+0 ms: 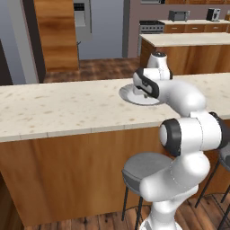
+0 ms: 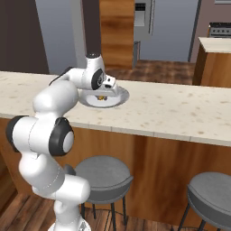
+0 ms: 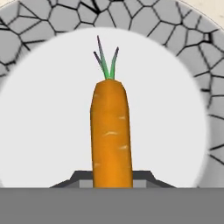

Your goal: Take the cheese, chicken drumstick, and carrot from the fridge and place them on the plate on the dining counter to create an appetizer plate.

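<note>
Rising from between the jaws, the carrot [image 3: 111, 135] is pinched at its thick lower end, its long axis running straight away from the hand, green sprigs outermost. Smooth, orange, slightly tapered, it hangs over the plate's [image 3: 39, 26] pale centre, on the desk [image 1: 54, 108] near its far edge.

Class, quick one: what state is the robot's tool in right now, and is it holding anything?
Tool: closed on the carrot, held over the plate.
</note>
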You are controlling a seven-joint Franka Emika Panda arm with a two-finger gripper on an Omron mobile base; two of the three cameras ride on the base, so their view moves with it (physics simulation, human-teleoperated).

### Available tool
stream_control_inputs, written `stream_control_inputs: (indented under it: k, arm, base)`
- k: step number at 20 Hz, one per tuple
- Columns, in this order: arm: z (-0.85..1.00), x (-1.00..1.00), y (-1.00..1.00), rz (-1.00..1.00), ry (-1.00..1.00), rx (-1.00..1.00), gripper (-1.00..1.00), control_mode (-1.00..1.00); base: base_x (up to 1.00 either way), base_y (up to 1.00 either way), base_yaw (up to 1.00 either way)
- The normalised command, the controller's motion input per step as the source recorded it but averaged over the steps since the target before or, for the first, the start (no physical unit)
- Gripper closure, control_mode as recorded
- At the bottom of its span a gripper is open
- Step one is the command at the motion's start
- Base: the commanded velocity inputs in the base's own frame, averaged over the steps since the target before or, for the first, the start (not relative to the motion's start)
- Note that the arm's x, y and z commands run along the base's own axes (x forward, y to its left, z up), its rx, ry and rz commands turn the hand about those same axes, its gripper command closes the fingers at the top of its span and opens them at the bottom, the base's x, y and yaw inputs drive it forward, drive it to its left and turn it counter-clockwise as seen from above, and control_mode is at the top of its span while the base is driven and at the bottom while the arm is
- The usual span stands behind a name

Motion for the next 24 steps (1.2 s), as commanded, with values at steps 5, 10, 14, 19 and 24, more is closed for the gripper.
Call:
stream_control_inputs:
  k: [5, 10, 14, 19, 24]
  arm:
    - [-0.37, 0.21, 0.00, 0.00, 0.01, 0.00, 1.00, -1.00]
    - [-0.26, 0.00, 0.00, 0.00, 0.05, 0.00, -1.00, -1.00]
    - [-0.03, -0.20, -0.06, 0.00, 0.04, 0.00, -1.00, -1.00]
    - [0.43, -0.60, -0.19, 0.00, -0.02, 0.00, -1.00, -1.00]
    - [0.72, -0.83, -0.16, 0.00, -0.12, 0.00, -1.00, -1.00]
  base:
    - [0.00, 0.00, 0.00]
    - [0.00, 0.00, 0.00]
    - [0.00, 0.00, 0.00]
    - [0.00, 0.00, 0.00]
    - [0.00, 0.00, 0.00]
